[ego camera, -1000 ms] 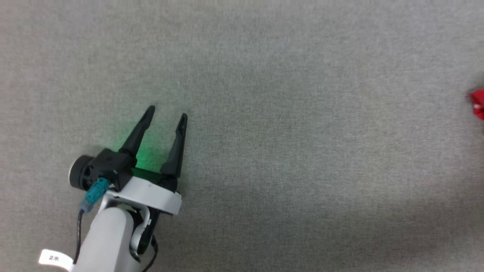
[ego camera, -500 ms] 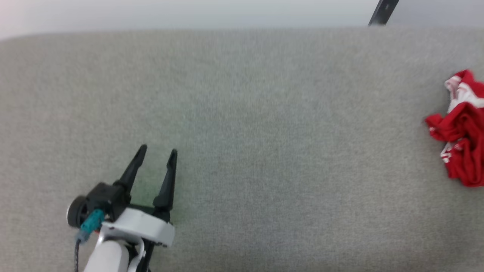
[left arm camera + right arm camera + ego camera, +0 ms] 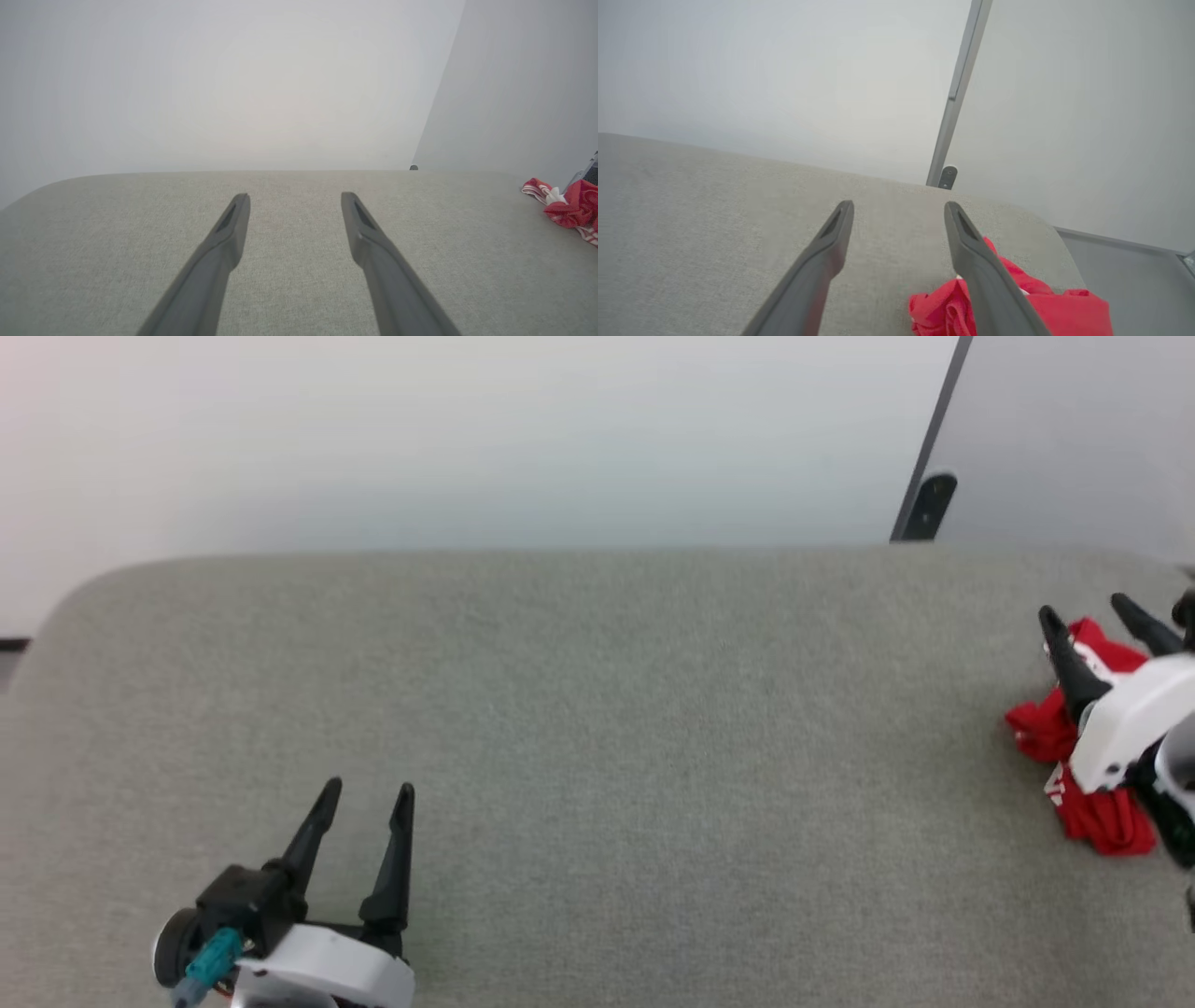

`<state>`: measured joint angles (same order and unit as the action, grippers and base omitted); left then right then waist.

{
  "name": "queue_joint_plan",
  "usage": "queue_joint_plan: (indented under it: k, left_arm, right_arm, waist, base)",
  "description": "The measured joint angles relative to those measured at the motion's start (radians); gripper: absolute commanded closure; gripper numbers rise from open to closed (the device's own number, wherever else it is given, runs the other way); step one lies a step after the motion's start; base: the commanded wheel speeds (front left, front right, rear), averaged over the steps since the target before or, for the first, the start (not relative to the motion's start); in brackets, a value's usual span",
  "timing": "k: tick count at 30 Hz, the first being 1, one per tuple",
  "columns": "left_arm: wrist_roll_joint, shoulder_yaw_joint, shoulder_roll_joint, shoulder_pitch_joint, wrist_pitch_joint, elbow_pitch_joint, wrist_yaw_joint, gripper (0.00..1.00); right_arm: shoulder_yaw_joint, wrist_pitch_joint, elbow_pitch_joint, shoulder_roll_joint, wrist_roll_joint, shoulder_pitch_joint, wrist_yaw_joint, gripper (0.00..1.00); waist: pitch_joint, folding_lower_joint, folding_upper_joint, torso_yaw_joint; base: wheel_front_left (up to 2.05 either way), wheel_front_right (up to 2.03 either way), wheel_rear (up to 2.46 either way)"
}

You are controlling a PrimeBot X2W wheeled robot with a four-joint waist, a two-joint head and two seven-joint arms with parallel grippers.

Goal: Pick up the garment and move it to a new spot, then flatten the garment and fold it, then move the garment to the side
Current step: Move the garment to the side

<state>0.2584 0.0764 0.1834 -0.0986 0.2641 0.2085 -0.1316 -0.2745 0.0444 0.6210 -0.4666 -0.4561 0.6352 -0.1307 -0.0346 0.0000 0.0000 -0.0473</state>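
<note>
The garment (image 3: pixel 1036 733) is a crumpled red heap with bits of white trim, lying near the right end of the grey padded table (image 3: pixel 597 709). My right gripper (image 3: pixel 1088 616) hovers open just over it, its wrist covering the heap's middle. The right wrist view has the red cloth (image 3: pixel 943 310) bunched under and around the right finger (image 3: pixel 985 275), with nothing held between the fingers. My left gripper (image 3: pixel 366 793) stands open over bare cloth surface at the lower left. Far to the right in the left wrist view lies the garment (image 3: pixel 567 207).
The table's far edge runs along a pale wall (image 3: pixel 467 439). A dark upright post (image 3: pixel 929 457) rises behind the right end. The table's rounded right corner and a grey floor strip (image 3: pixel 1125 270) lie just beyond the garment. Bare grey surface spans the middle.
The head camera has tilted up, bringing the wall and table edge into view. My right gripper has come in above the garment. The left gripper stays open.
</note>
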Motion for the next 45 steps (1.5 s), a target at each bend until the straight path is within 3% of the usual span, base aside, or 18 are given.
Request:
queue_joint_plan:
  k: [7, 11, 29, 37, 45]
  left_arm:
    - [-0.001, -0.033, -0.014, 0.051, 0.0, -0.016, 0.0, 0.0]
    - [-0.003, -0.042, -0.022, 0.078, 0.0, -0.022, 0.0, 0.0]
    - [-0.041, -0.012, -0.064, 0.098, 0.0, -0.037, 0.0, 0.0]
    - [-0.095, -0.038, -0.052, 0.135, 0.0, -0.074, 0.0, 0.0]
    - [-0.095, -0.07, -0.037, 0.156, 0.0, -0.077, 0.0, 0.0]
  right_arm:
    - [-0.026, -0.234, 0.012, 0.047, 0.002, -0.091, 0.0, 0.0]
    - [-0.024, -0.293, 0.01, 0.069, 0.028, -0.135, 0.0, 0.0]
    - [0.159, -0.306, -0.263, 0.274, 0.225, -0.456, 0.0, 0.0]
    - [0.219, -0.306, -0.38, 0.321, 0.275, -0.543, 0.0, 0.0]
    - [0.251, -0.306, -0.403, 0.331, 0.296, -0.576, 0.0, 0.0]
  waist:
    - [0.068, 0.0001, 0.0, 0.028]
    - [0.089, 0.0, 0.0, 0.046]
    - [0.095, 0.0, 0.0, 0.055]
    - [0.095, 0.0, 0.0, 0.05]
    - [0.101, 0.0, 0.0, 0.047]
  base:
    - [0.0, 0.0, 0.0]
    - [0.0, 0.0, 0.0]
    - [0.0, 0.0, 0.0]
    - [0.0, 0.0, 0.0]
    - [0.0, 0.0, 0.0]
